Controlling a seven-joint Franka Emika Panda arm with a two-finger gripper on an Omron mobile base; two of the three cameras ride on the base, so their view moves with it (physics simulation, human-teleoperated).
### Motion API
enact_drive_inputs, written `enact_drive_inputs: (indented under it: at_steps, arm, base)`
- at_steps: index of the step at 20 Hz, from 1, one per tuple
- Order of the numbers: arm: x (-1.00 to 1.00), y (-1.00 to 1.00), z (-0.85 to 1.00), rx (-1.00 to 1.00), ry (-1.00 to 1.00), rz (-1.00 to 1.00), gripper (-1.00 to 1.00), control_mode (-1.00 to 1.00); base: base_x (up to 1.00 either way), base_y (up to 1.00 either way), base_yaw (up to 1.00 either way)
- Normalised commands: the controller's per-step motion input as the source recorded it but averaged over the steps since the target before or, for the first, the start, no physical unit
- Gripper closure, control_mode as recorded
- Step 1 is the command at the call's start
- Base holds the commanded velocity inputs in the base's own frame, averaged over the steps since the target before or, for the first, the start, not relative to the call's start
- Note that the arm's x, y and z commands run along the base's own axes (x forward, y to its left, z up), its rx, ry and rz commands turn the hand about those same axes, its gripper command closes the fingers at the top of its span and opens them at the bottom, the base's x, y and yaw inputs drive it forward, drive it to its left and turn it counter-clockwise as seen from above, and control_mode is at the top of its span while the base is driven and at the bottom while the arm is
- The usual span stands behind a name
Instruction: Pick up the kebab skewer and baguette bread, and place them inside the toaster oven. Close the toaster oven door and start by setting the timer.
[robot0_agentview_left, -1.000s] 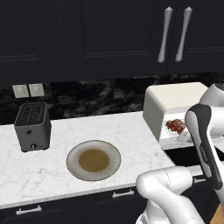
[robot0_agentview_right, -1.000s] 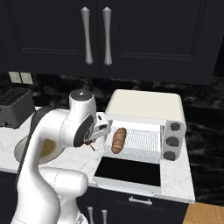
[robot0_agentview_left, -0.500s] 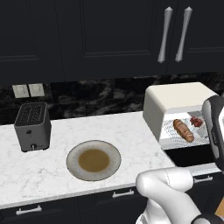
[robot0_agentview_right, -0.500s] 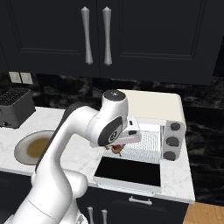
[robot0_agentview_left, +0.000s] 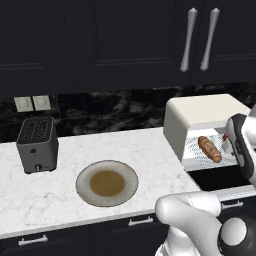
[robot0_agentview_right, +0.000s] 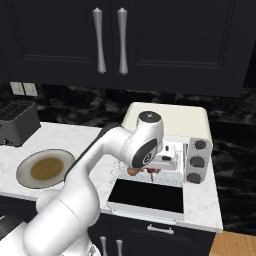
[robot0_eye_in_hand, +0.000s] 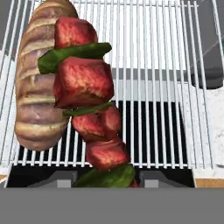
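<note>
In the hand view, the kebab skewer (robot0_eye_in_hand: 89, 105) has red meat chunks and green pieces on a stick. It runs from 11 o'clock at the top down to 6 o'clock at the bottom. Its low end sits right between the two dark tips of the jaws (robot0_eye_in_hand: 107, 178), so the jaws are closed on the skewer and hold it up. The skewer hangs over the wire rack (robot0_eye_in_hand: 162, 87) of the toaster oven (robot0_agentview_right: 170, 135).

The baguette bread (robot0_eye_in_hand: 37, 83) lies on the rack, at 9 o'clock from the skewer. The top chunks of the skewer cover part of the bread, so I cannot tell if they touch.

In the left base view, the bread (robot0_agentview_left: 210, 149) lies tilted inside the open toaster oven (robot0_agentview_left: 200, 120). In the right base view, the toaster oven door (robot0_agentview_right: 149, 196) hangs open and lies flat, and its dark glass faces up. The white arm reaches into the oven mouth. Three dark knobs (robot0_agentview_right: 196, 162) sit at 3 o'clock on the oven front.

On the counter (robot0_agentview_left: 65, 160), a round plate (robot0_agentview_left: 107, 183) sits at 9 o'clock from the oven. A dark toaster (robot0_agentview_left: 37, 144) stands well apart, at 10 o'clock from the plate.
</note>
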Motion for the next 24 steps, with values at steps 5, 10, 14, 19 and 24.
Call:
enact_drive_inputs:
  at_steps: [5, 10, 14, 19, 24]
  arm:
    - [0.20, -0.07, -0.43, 0.09, 0.01, -0.24, 1.00, -1.00]
    - [0.30, -0.28, -0.18, 0.06, 0.00, -0.09, 1.00, -1.00]
    - [0.12, -0.21, -0.04, 0.00, 0.00, -0.05, 1.00, -1.00]
    - [0.02, -0.02, -0.08, 0.00, 0.00, -0.05, 1.00, -1.00]
    - [0.08, 0.00, -0.03, 0.00, 0.00, -0.05, 1.00, -1.00]
  base:
    - [0.00, 0.00, 0.00]
    - [0.00, 0.00, 0.00]
    - [0.00, 0.00, 0.00]
    - [0.00, 0.00, 0.00]
    - [0.00, 0.00, 0.00]
